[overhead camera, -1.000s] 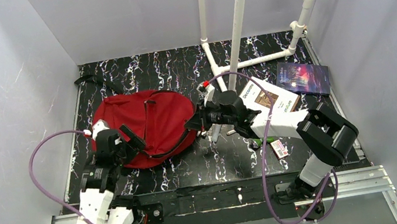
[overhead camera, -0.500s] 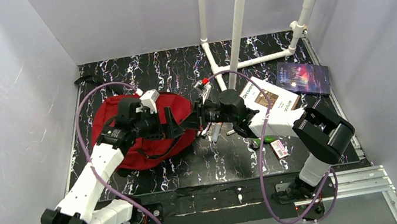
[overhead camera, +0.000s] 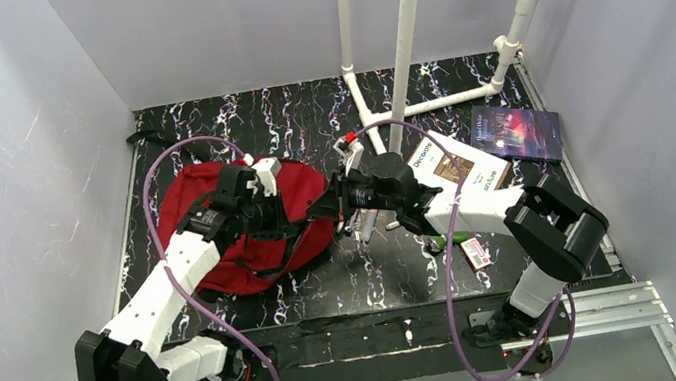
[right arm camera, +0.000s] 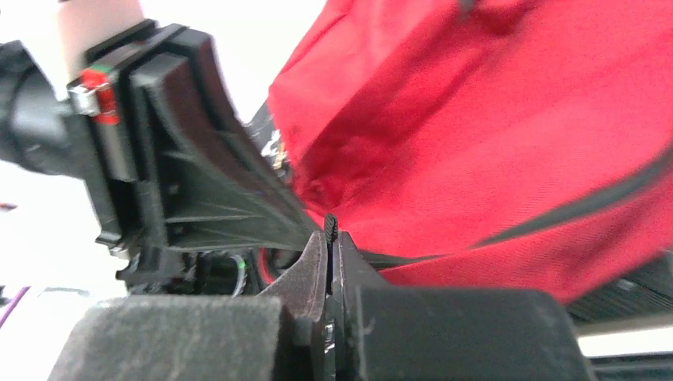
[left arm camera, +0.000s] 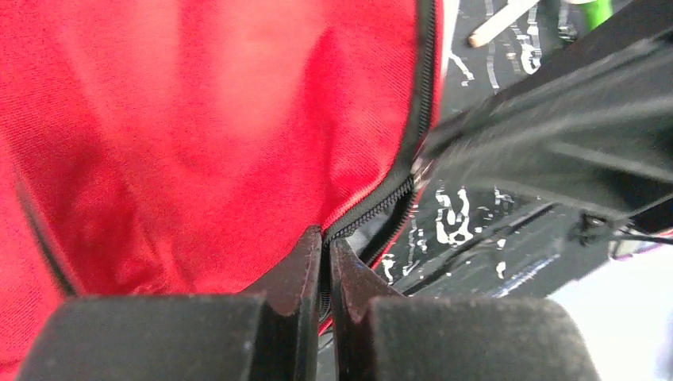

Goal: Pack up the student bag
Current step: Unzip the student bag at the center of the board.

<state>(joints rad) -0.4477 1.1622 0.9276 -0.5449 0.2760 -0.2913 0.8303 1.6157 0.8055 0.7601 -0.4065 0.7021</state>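
Student bag [overhead camera: 240, 271] lies flat, left-centre of bench [overhead camera: 303, 115]. Left gripper [left arm camera: 326, 238] clamped on its zipper [left arm camera: 373, 208] at bag's right edge; right gripper [right arm camera: 328, 230] pinches the same edge from opp. side (tips nearly meeting). To the right: white book [overhead camera: 457, 168], dark book [overhead camera: 515, 134]; white pipe frame [overhead camera: 406, 29] behind. Bench black w/ marbling, walls grey.

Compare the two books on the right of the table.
The white book has a pale cover; the blue book is dark. The white book is partly hidden by the right arm; the blue book lies uncovered, nearer the right wall. Both lie flat on the table, outside the red bag.
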